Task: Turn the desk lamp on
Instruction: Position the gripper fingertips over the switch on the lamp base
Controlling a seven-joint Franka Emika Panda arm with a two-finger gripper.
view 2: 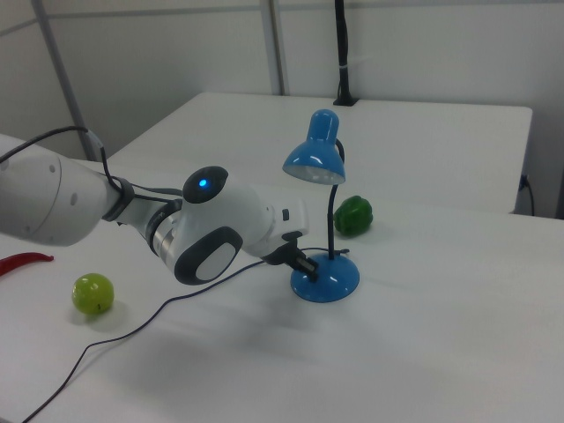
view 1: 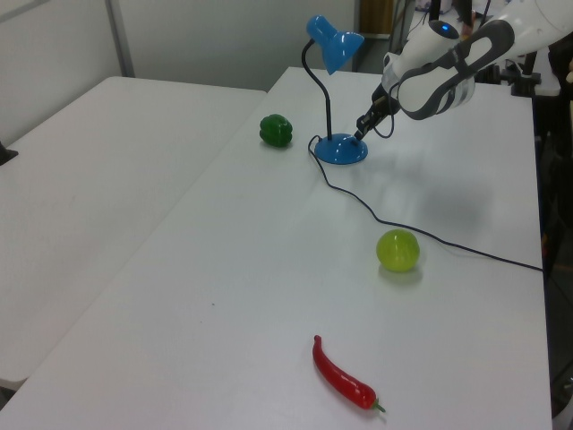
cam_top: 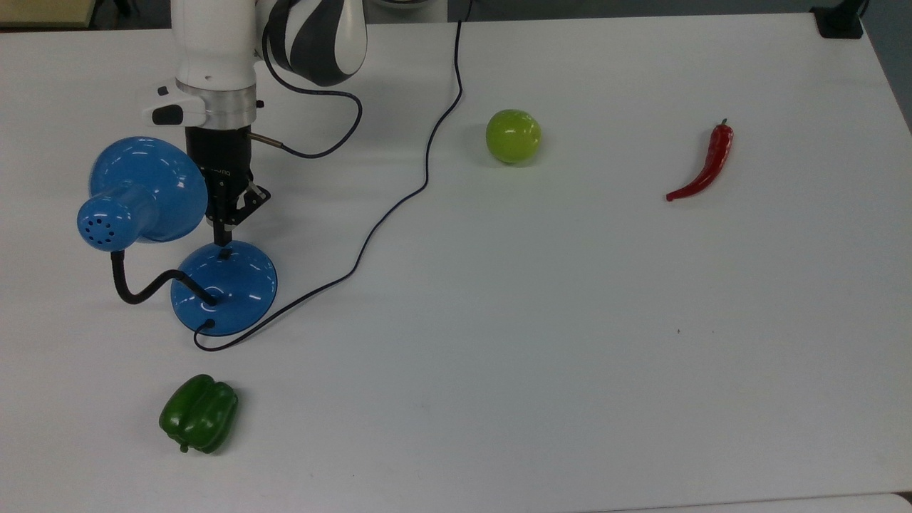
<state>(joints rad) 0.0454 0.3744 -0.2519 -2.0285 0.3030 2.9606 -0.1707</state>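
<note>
The desk lamp stands at the top view's left, unlit. Its blue shade [cam_top: 146, 187] tilts over a black gooseneck [cam_top: 139, 288] that rises from the domed blue base [cam_top: 239, 288]. A small black switch [cam_top: 224, 254] sits on the far part of the base. My gripper [cam_top: 223, 238] points down with its fingers shut together and nothing held, its tip just above the switch at the base's rim. In the left view the gripper [view 1: 360, 135] reaches the base [view 1: 338, 152] from the right. In the right view its tip [view 2: 310, 268] touches or nearly touches the base [view 2: 330, 282].
The lamp's black cord [cam_top: 399, 206] snakes from the base across the white table [cam_top: 570, 356] to its far edge. A green round fruit [cam_top: 513, 135] and a red chili [cam_top: 705, 167] lie to the top view's right. A green bell pepper [cam_top: 199, 413] lies in front of the lamp.
</note>
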